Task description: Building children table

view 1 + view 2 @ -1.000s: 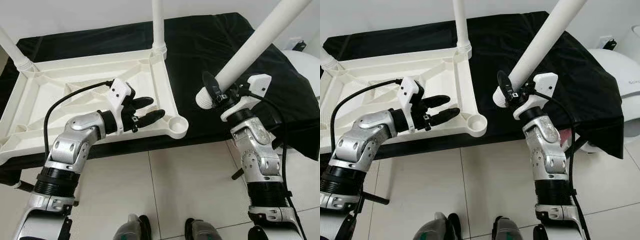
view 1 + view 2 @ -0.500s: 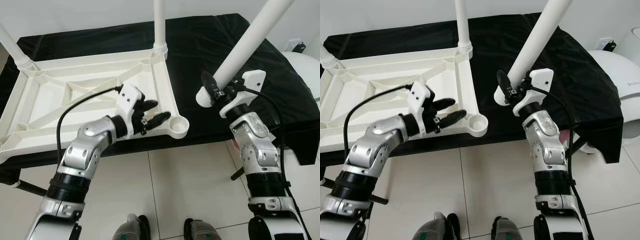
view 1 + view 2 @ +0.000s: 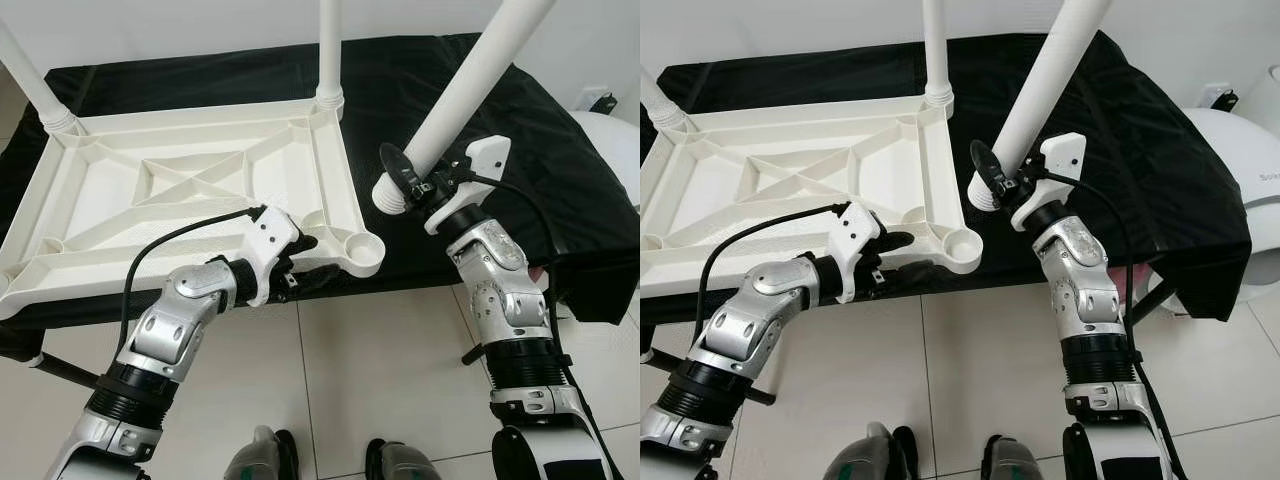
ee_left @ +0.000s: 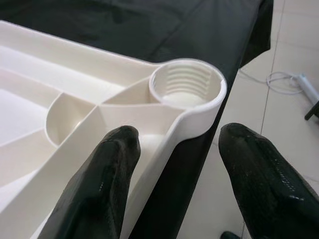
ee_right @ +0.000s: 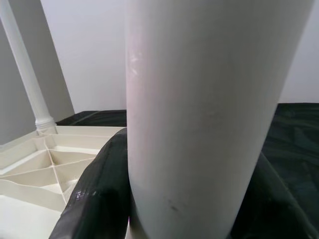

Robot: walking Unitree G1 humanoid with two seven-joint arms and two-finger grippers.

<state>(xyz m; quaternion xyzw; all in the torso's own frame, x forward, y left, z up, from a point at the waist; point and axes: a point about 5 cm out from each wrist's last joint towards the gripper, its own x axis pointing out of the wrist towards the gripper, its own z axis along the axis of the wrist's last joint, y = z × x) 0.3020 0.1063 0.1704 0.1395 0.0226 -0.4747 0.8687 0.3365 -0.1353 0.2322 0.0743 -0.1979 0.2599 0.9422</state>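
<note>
The white table top lies upside down on a black-covered surface. Two white legs stand screwed into its far corners. The near right corner holds an empty threaded socket. My left gripper is open and straddles the near rim just beside that socket, one finger inside the rim and one outside. My right gripper is shut on a loose white leg, held tilted, with its threaded end a little above and right of the socket.
Black cloth covers the surface to the right of the table top. A white rounded object stands at the far right. Tiled floor lies in front, with a cable on it.
My left gripper has slid from over the table top's inside down to its near rim by the corner socket. My right gripper has carried the leg leftward, closer to that socket.
</note>
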